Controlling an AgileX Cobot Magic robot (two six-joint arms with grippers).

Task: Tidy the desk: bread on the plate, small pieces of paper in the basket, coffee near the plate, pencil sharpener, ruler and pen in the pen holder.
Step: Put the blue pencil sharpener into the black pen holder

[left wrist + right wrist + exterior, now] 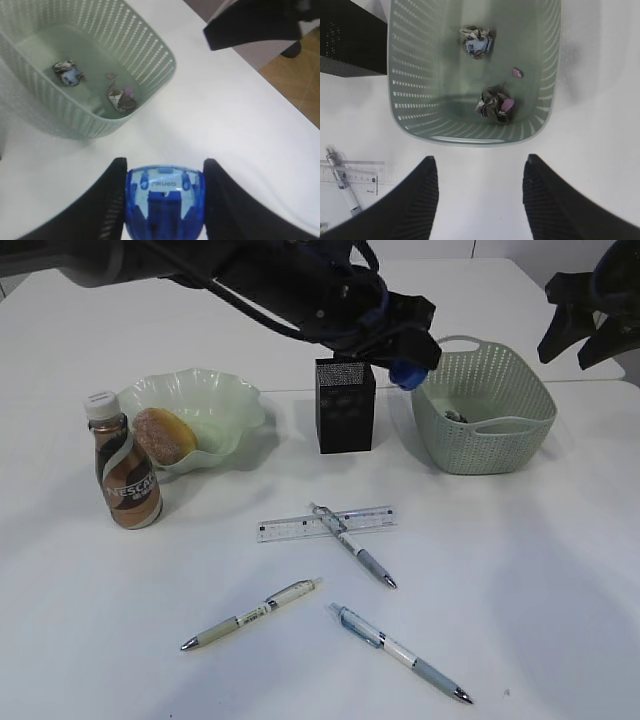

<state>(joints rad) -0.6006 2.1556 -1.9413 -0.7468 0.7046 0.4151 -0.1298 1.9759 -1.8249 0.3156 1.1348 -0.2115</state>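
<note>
Between pads, pencil sharpener [164, 202] (translucent blue).

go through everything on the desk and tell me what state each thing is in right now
Bread: in the plate.
Coffee: upright, capped, beside plate.
Basket: holds crumpled paper.
Pen holder: upright.
Pencil sharpener: clamped in left gripper.
Ruler: flat, a pen across it.
Right gripper: open, empty.

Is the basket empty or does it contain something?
Not empty. The basket holds two crumpled paper balls and one small pink scrap on its floor.
</note>
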